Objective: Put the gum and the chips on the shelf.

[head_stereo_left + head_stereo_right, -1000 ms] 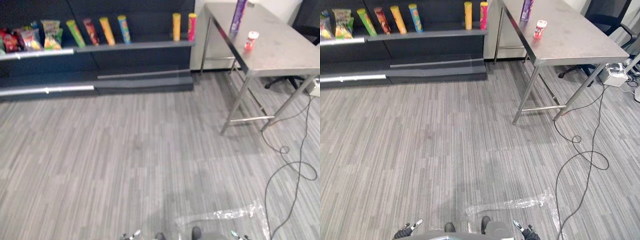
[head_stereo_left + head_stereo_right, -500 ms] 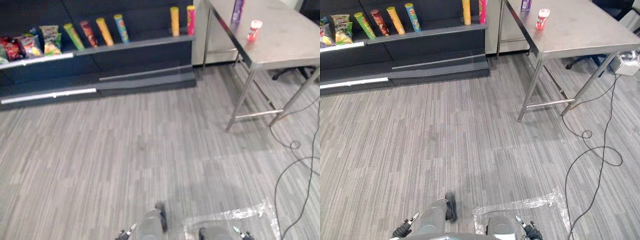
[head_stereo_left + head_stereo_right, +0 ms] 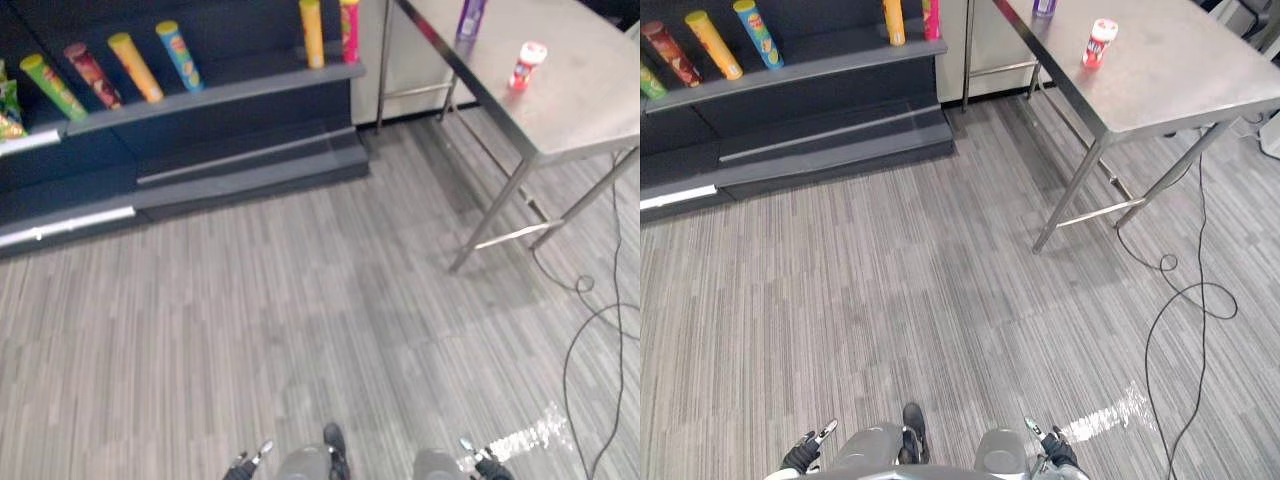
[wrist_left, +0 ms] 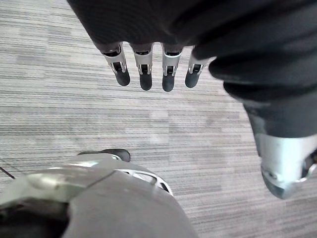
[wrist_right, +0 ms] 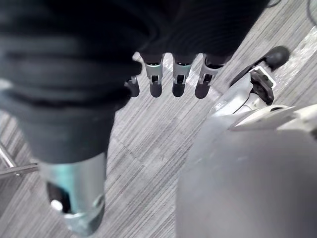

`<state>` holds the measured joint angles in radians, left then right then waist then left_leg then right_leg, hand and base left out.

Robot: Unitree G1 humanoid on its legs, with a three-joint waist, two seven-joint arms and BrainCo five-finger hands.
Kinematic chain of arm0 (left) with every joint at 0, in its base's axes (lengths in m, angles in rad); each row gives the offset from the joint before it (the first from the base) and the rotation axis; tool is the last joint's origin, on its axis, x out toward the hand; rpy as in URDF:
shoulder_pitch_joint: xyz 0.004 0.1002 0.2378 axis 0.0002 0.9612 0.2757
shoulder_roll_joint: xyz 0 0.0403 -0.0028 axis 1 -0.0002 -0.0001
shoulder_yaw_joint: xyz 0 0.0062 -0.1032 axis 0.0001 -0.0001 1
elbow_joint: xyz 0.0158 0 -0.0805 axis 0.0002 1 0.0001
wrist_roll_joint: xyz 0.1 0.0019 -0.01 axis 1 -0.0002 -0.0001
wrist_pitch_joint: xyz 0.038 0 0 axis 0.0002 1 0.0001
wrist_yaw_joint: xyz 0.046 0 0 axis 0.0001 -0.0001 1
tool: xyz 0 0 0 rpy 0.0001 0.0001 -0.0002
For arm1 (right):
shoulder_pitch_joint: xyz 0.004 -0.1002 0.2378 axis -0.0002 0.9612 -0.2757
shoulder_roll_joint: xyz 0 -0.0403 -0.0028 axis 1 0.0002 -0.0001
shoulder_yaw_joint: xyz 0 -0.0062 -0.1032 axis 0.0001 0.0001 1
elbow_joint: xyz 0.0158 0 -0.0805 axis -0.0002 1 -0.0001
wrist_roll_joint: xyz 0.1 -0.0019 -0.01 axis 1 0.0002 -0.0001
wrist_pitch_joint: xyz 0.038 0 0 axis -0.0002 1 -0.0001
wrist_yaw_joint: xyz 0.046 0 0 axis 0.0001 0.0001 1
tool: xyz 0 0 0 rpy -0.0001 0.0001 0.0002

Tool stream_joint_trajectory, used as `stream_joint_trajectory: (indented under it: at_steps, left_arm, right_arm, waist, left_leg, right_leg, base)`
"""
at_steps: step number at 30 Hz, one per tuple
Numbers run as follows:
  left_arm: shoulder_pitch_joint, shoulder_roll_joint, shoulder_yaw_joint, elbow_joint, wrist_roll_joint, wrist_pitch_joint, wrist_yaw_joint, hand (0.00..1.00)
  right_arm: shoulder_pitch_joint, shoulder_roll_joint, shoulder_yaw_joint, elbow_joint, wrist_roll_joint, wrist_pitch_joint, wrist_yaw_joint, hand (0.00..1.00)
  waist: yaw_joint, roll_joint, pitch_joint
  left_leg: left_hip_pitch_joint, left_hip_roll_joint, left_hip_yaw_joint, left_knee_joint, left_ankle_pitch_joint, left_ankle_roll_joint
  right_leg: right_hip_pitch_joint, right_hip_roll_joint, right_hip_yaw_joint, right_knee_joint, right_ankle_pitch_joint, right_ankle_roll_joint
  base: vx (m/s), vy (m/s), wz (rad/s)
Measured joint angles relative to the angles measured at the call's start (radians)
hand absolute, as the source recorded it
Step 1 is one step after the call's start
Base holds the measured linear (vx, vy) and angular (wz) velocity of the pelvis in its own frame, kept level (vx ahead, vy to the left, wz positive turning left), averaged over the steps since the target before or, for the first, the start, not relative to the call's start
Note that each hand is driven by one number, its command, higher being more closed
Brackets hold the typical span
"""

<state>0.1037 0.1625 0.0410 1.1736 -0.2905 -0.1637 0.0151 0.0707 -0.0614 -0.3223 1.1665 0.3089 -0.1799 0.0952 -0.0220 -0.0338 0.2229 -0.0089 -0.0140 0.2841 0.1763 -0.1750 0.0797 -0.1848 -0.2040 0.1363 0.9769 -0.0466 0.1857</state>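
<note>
The gum, a small red-and-white bottle (image 3: 1100, 42), stands on the steel table (image 3: 1180, 90) at the upper right. The chips, a purple can (image 3: 470, 17), stand further back near the same table's left edge. The dark shelf (image 3: 210, 92) runs along the back left. Both hands hang low, far from the table and the shelf. My left hand (image 3: 803, 459) has straight fingers (image 4: 143, 72) over the grey floor and holds nothing. My right hand (image 3: 1052, 452) is the same, with straight fingers (image 5: 173, 82) and nothing in them.
Several leaning chip cans (image 3: 135, 68) and two upright ones (image 3: 312, 33) stand on the shelf, with a lower step (image 3: 825, 135) beneath. The table's legs (image 3: 1070, 195) reach the floor at the right. A strip of clear tape (image 3: 1110, 412) lies on the carpet.
The whole picture has shifted: the camera has moved, so the shelf sits further left, and shelf and table sit closer. Both hands stay low and hold nothing.
</note>
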Motion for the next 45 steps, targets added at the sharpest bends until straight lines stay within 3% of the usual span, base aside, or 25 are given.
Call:
stream_joint_trajectory:
  at_steps: [3, 5, 7, 9, 10, 11, 12, 15, 17, 18, 20, 22, 23, 24, 26, 28, 31, 32, 34, 35, 38, 40, 43, 44, 45]
  left_arm:
    - [0.0, -0.003, -0.045, 0.0, 0.0, 0.0, -0.001, 0.0]
    - [-0.02, -0.004, -0.044, -0.001, 0.021, -0.002, -0.002, 0.0]
    - [-0.029, -0.008, -0.045, -0.003, 0.03, -0.002, -0.004, 0.0]
    - [-0.028, -0.008, -0.042, -0.003, 0.03, -0.002, -0.008, 0.0]
    - [-0.027, -0.007, -0.042, -0.001, 0.03, -0.001, -0.01, 0.0]
    - [-0.032, -0.021, -0.041, 0.001, 0.032, -0.001, -0.011, 0.0]
    - [-0.033, -0.034, -0.038, 0.002, 0.033, -0.003, -0.013, 0.0]
    - [-0.04, -0.048, -0.033, 0.003, 0.039, -0.008, -0.019, 0.0]
    - [-0.041, -0.05, -0.033, 0.001, 0.037, -0.009, -0.022, 0.0]
    - [-0.045, -0.049, -0.025, -0.002, 0.035, -0.011, -0.022, 0.0]
    - [-0.059, -0.055, 0.004, -0.002, 0.02, -0.01, -0.022, 0.0]
    - [-0.065, -0.061, 0.005, -0.006, -0.015, -0.013, -0.022, 0.0]
    - [-0.064, -0.075, 0.005, -0.024, -0.022, -0.021, -0.021, 0.0]
    - [-0.064, -0.084, 0.006, -0.041, -0.025, -0.032, -0.022, 0.0]
    - [-0.07, -0.086, 0.002, -0.058, -0.042, -0.038, -0.025, 0.0]
    - [-0.071, -0.086, 0.001, -0.065, -0.046, -0.043, -0.03, 0.0]
    - [-0.069, -0.088, -0.006, -0.064, -0.046, -0.043, -0.029, 0.0]
    - [-0.068, -0.089, -0.004, -0.06, -0.045, -0.044, -0.029, 0.0]
    - [-0.069, -0.086, -0.005, -0.061, -0.044, -0.046, -0.028, 0.0]
    - [-0.071, -0.072, -0.002, -0.059, -0.044, -0.045, -0.028, 0.0]
    - [-0.071, -0.069, 0.004, -0.048, -0.045, -0.043, -0.019, 0.0]
    - [-0.071, -0.066, 0.004, -0.03, -0.043, -0.044, -0.019, 0.0]
    - [-0.057, -0.052, -0.004, -0.02, -0.041, -0.033, -0.02, 0.0]
    - [-0.056, -0.049, -0.029, -0.019, -0.041, -0.027, -0.02, 0.0]
    - [-0.057, -0.049, -0.044, -0.017, -0.041, -0.027, -0.02, 0.0]
  right_arm:
    - [0.022, -0.017, 0.038, -0.028, 0.0, 0.0, -0.001, 0.0]
    - [0.017, -0.019, 0.06, -0.035, 0.0, 0.0, 0.0, 0.0]
    - [0.015, -0.02, 0.065, -0.038, 0.005, 0.0, -0.001, 0.0]
    - [0.024, -0.02, 0.068, -0.04, 0.004, 0.0, -0.003, 0.0]
    - [0.03, -0.021, 0.075, -0.044, 0.005, 0.0, -0.002, 0.0]
    - [0.028, -0.03, 0.076, -0.051, 0.004, 0.0, -0.002, 0.0]
    - [0.024, -0.042, 0.077, -0.052, 0.003, -0.002, -0.001, 0.0]
    - [0.015, -0.05, 0.077, -0.049, 0.003, -0.002, -0.001, 0.0]
    - [0.016, -0.049, 0.077, -0.046, 0.003, -0.001, -0.001, 0.0]
    - [0.016, -0.051, 0.077, -0.043, 0.003, -0.001, 0.0, 0.0]
    - [0.017, -0.054, 0.08, -0.029, 0.004, -0.001, 0.0, 0.0]
    - [0.026, -0.056, 0.079, -0.029, 0.006, -0.002, -0.001, 0.0]
    - [0.032, -0.055, 0.07, -0.029, 0.007, -0.003, -0.001, 0.0]
    - [0.032, -0.052, 0.061, -0.029, 0.007, -0.002, -0.002, 0.0]
    - [0.032, -0.05, 0.049, -0.029, 0.008, -0.002, -0.004, 0.0]
    - [0.039, -0.045, 0.028, -0.03, 0.008, -0.002, -0.006, 0.0]
    - [0.056, -0.041, 0.018, -0.031, 0.007, -0.002, -0.02, 0.0]
    - [0.061, -0.042, 0.018, -0.03, 0.007, -0.002, -0.023, 0.0]
    - [0.063, -0.038, 0.022, -0.025, 0.004, -0.001, -0.02, 0.0]
    - [0.058, -0.025, 0.026, -0.021, 0.003, -0.001, -0.02, 0.0]
    - [0.053, -0.015, 0.024, -0.012, 0.001, 0.0, -0.02, 0.0]
    - [0.048, -0.01, 0.023, -0.012, 0.001, 0.0, -0.019, 0.0]
    - [0.037, -0.007, 0.025, -0.023, 0.001, -0.003, -0.012, 0.0]
    - [0.04, -0.006, 0.026, -0.025, 0.001, -0.002, -0.011, 0.0]
    - [0.042, -0.004, 0.024, -0.023, 0.003, -0.003, -0.011, 0.0]
  waist:
    - [-0.008, 0.029, 0.008]
    - [-0.031, 0.034, 0.009]
    - [-0.036, 0.043, 0.011]
    - [-0.03, 0.039, 0.011]
    - [-0.033, 0.034, 0.011]
    - [-0.034, 0.061, 0.017]
    - [-0.03, 0.082, 0.02]
    - [-0.036, 0.099, 0.016]
    - [-0.042, 0.099, 0.015]
    - [-0.044, 0.099, 0.015]
    - [-0.041, 0.087, 0.024]
    - [-0.033, 0.087, 0.024]
    - [-0.028, 0.087, 0.025]
    - [-0.024, 0.086, 0.025]
    - [-0.023, 0.088, 0.026]
    - [-0.022, 0.081, 0.029]
    - [-0.023, 0.099, 0.028]
    - [-0.016, 0.108, 0.023]
    - [-0.005, 0.089, 0.008]
    - [-0.004, 0.063, -0.004]
    - [-0.002, 0.027, -0.029]
    - [0.0, 0.023, -0.044]
    - [-0.002, 0.016, -0.06]
    - [-0.015, 0.019, -0.057]
    - [-0.016, 0.028, -0.05]
  left_leg:
    - [0.141, 0.008, -0.003, -0.07, -0.014, -0.005]
    - [0.195, 0.026, -0.027, -0.105, -0.024, -0.022]
    - [0.209, 0.05, -0.048, -0.113, -0.038, -0.045]
    - [0.236, 0.063, -0.063, -0.124, -0.061, -0.086]
    - [0.261, 0.068, -0.08, -0.126, -0.08, -0.115]
    - [0.287, 0.092, -0.082, -0.134, -0.086, -0.128]
    - [0.292, 0.109, -0.082, -0.134, -0.08, -0.136]
    - [0.284, 0.144, -0.098, -0.068, -0.017, -0.185]
    - [0.218, 0.177, -0.141, 0.112, 0.006, -0.216]
    - [0.147, 0.195, -0.177, 0.286, 0.042, -0.265]
    - [0.033, 0.223, -0.208, 0.586, 0.117, -0.318]
    - [-0.023, 0.243, -0.161, 0.727, 0.074, -0.3]
    - [-0.064, 0.251, -0.112, 0.771, 0.031, -0.253]
    - [-0.114, 0.251, -0.074, 0.76, -0.002, -0.221]
    - [-0.191, 0.245, -0.042, 0.651, -0.025, -0.205]
    - [-0.221, 0.206, -0.051, 0.413, -0.017, -0.198]
    - [-0.214, 0.171, -0.143, -0.011, 0.074, -0.213]
    - [-0.219, 0.166, -0.149, 0.022, 0.141, -0.217]
    - [-0.233, 0.134, -0.137, 0.099, 0.124, -0.177]
    - [-0.248, 0.103, -0.123, 0.132, 0.094, -0.137]
    - [-0.214, 0.044, -0.077, 0.124, 0.062, -0.1]
    - [-0.175, 0.028, -0.059, 0.106, 0.053, -0.081]
    - [-0.073, 0.022, 0.004, 0.072, 0.03, -0.057]
    - [-0.011, 0.023, 0.009, 0.046, 0.016, -0.04]
    - [0.021, 0.025, 0.009, 0.032, 0.012, -0.034]
  right_leg:
    - [-0.075, 0.003, -0.173, 0.047, -0.145, -0.091]
    - [-0.152, 0.029, -0.269, -0.162, -0.176, -0.126]
    - [-0.181, 0.056, -0.282, -0.427, -0.142, -0.107]
    - [-0.174, 0.067, -0.262, -0.69, -0.038, -0.106]
    - [-0.158, 0.067, -0.248, -0.76, 0.087, -0.104]
    - [-0.149, 0.098, -0.248, -0.737, 0.129, -0.139]
    - [-0.15, 0.11, -0.255, -0.717, 0.1, -0.145]
    - [-0.148, 0.124, -0.285, -0.63, 0.0, -0.17]
    - [-0.105, 0.135, -0.303, -0.627, -0.046, -0.18]
    - [-0.072, 0.139, -0.312, -0.629, -0.069, -0.186]
    - [0.006, 0.142, -0.32, -0.633, -0.114, -0.208]
    - [0.073, 0.142, -0.314, -0.646, -0.133, -0.222]
    - [0.125, 0.14, -0.307, -0.667, -0.146, -0.218]
    - [0.154, 0.135, -0.297, -0.682, -0.158, -0.213]
    - [0.182, 0.126, -0.283, -0.698, -0.169, -0.198]
    - [0.198, 0.103, -0.259, -0.697, -0.187, -0.177]
    - [0.23, 0.086, -0.205, -0.7, -0.234, -0.12]
    - [0.258, 0.079, -0.172, -0.715, -0.255, -0.102]
    - [0.296, 0.065, -0.111, -0.766, -0.256, -0.111]
    - [0.3, 0.043, -0.079, -0.769, -0.249, -0.111]
    - [0.292, -0.018, -0.028, -0.747, -0.201, -0.078]
    - [0.287, -0.03, 0.004, -0.716, -0.165, -0.061]
    - [0.147, -0.013, 0.083, -0.381, -0.071, -0.01]
    - [0.075, -0.001, 0.07, -0.209, 0.033, 0.03]
    - [0.052, 0.001, 0.047, -0.133, 0.031, 0.023]
  base:
    - [0.32, 0.032, -0.01]
    - [0.27, -0.072, 0.38]
    - [0.33, -0.174, 0.47]
    - [0.4, -0.24, 0.35]
    - [0.46, -0.284, 0.24]
    - [0.45, -0.276, 0.18]
    - [0.45, -0.256, 0.09]
    - [0.4, -0.253, 0.11]
    - [0.35, -0.25, 0.22]
    - [0.28, -0.193, 0.21]
    - [0.34, -0.14, 0.11]
    - [0.3, -0.065, -0.06]
    - [0.25, 0.01, -0.15]
    - [0.23, 0.035, -0.17]
    - [0.25, 0.125, -0.3]
    - [0.3, 0.216, -0.4]
    - [0.33, 0.305, -0.47]
    - [0.43, 0.379, -0.56]
    - [0.54, 0.348, -0.43]
    - [0.58, 0.312, -0.2]
    - [0.44, 0.233, -0.05]
    - [0.39, 0.15, -0.39]
    - [0.33, 0.116, -0.55]
    - [0.29, 0.11, -0.25]
    - [0.31, 0.078, -0.13]
